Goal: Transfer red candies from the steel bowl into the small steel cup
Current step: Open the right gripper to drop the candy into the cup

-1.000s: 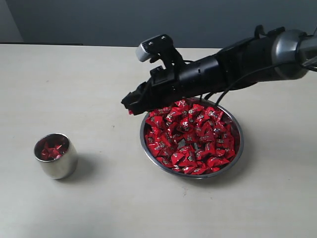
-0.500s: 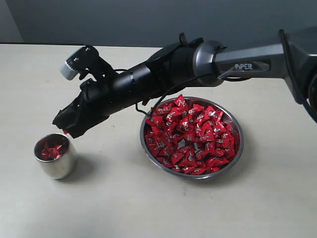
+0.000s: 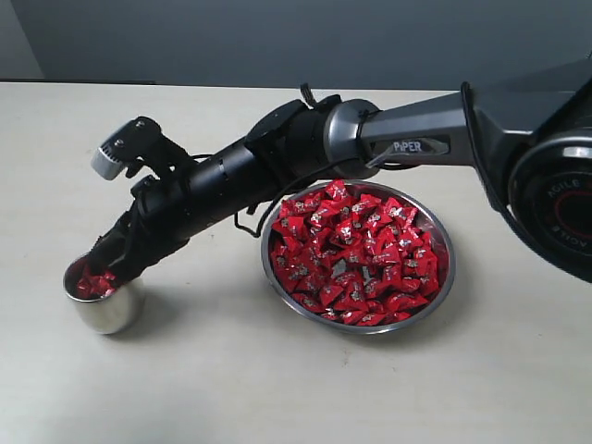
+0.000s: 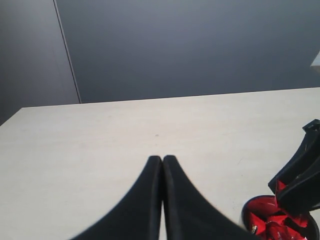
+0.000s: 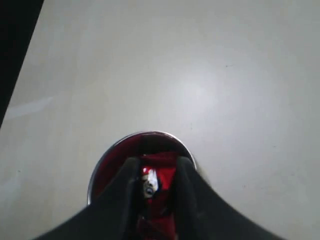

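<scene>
Pinching: the right tool (image 5: pixel 158 164) has its jaws drawn in on one red candy (image 5: pixel 150 181); nothing else sits between them.
Place: the tool tip and the candy hang just over the mouth of the small steel cup (image 3: pixel 109 313). The cup stands upright on the table (image 3: pixel 231 388), well apart from the steel bowl (image 3: pixel 370 329).
Stock: the bowl is heaped with red candies (image 3: pixel 356 254); a few already lie in the cup.
Idle side: the left tool (image 4: pixel 162 159) is empty, its fingers pressed together, near the cup.
Axis: in the right wrist view the candy's length seems to run along the fingers, aimed down into the cup. Its crimped ends are too blurred to place.
Risk, cup: the arm slants in low, so a finger lowered further could catch the thin rim and tip or shove the cup.
Risk, candy: on release the foil may cling to one finger, or the candy may bounce off those inside and land on the table.
</scene>
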`<move>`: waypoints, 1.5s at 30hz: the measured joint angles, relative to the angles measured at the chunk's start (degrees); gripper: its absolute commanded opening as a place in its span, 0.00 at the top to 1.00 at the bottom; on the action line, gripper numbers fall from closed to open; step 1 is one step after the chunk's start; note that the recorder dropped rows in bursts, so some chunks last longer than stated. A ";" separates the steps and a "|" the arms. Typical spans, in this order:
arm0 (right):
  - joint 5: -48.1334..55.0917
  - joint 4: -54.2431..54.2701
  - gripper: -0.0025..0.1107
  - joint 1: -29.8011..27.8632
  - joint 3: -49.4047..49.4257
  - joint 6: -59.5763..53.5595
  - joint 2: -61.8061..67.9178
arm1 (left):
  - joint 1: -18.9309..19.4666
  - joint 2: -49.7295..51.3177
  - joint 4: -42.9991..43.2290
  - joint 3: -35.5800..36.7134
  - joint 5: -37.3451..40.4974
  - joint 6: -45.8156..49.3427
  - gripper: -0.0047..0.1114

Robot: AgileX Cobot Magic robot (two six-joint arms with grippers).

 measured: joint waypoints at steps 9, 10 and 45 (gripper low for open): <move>-0.87 0.00 0.98 0.00 -2.98 0.80 0.57 | 0.00 0.00 0.00 0.00 0.00 0.00 0.96; -0.87 -0.15 0.98 0.00 -2.98 1.18 0.93 | 0.00 0.00 0.00 0.00 0.00 0.00 0.96; -0.78 -1.36 0.62 0.00 -2.98 5.28 1.44 | 0.00 0.00 0.00 0.00 0.00 0.00 0.96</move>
